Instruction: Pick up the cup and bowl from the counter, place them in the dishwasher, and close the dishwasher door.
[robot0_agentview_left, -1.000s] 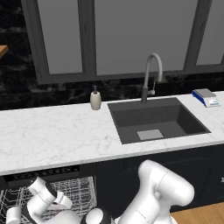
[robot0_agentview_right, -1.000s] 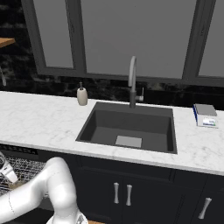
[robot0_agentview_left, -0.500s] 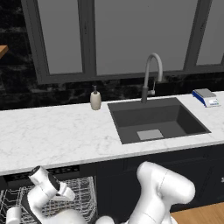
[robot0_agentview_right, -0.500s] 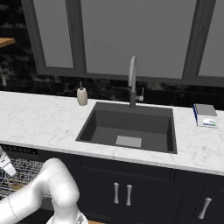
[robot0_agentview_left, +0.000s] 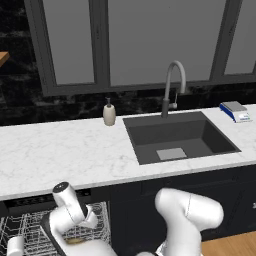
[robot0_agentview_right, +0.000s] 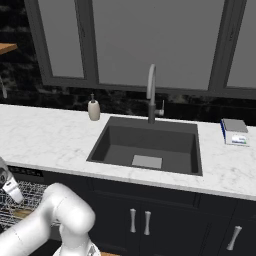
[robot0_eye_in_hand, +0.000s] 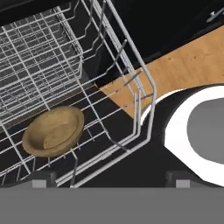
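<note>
The shallow round tan-brown wooden bowl is seen lying in the white wire rack of the dark dishwasher, below and to the left of the two-finger gripper, clear of both tips; the jaws are spread wide and nothing is pinched; a small white cylindrical cup is seen standing in the rack's near-left corner; the white marble counter is left behind; what remains, judging by this, is withdrawing clear of the rack and shutting the door.
</note>
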